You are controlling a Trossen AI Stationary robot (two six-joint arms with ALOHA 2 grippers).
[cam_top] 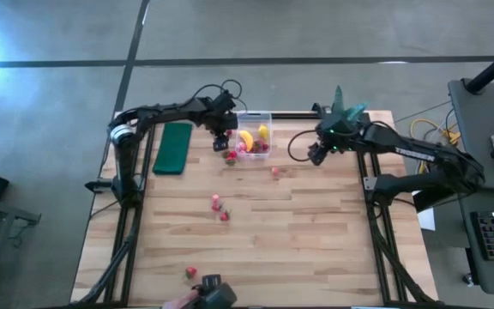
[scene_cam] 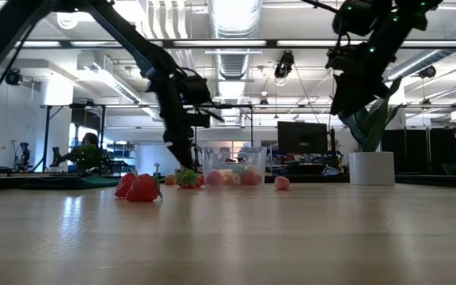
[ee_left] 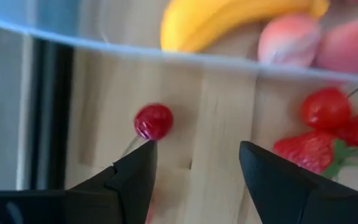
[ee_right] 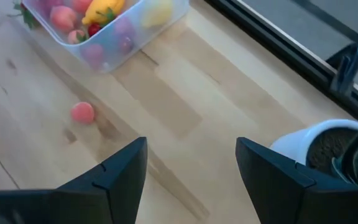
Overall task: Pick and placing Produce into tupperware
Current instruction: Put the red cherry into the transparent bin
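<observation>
My left gripper hangs low over the table near its far edge, just beside the left wall of the clear tupperware box. Its fingers stand apart with nothing between them. Through my left wrist camera I see a small round red fruit on the wood right ahead of one fingertip, outside the box wall. A strawberry and another round red fruit lie off to the side of the other finger. I judge this to be the pick step: I am lining up on a loose piece beside the box.

The box already holds the banana, the lemon and several pink and red fruits. A pink fruit lies on the table just beyond the box's near-right corner. Two strawberries sit near the middle of the table, and one more strawberry sits close to the near edge.

My right gripper hovers well above the table to the right of the box, open and empty, with the white plant pot beside it.

The next move calls for shifting my left fingers sideways so the small red fruit lies between them rather than at one tip, then lowering and closing gently. It is round and probably rolls easily. From the overhead view I cannot tell whether it touches the box wall, so I should take care not to nudge the box.
</observation>
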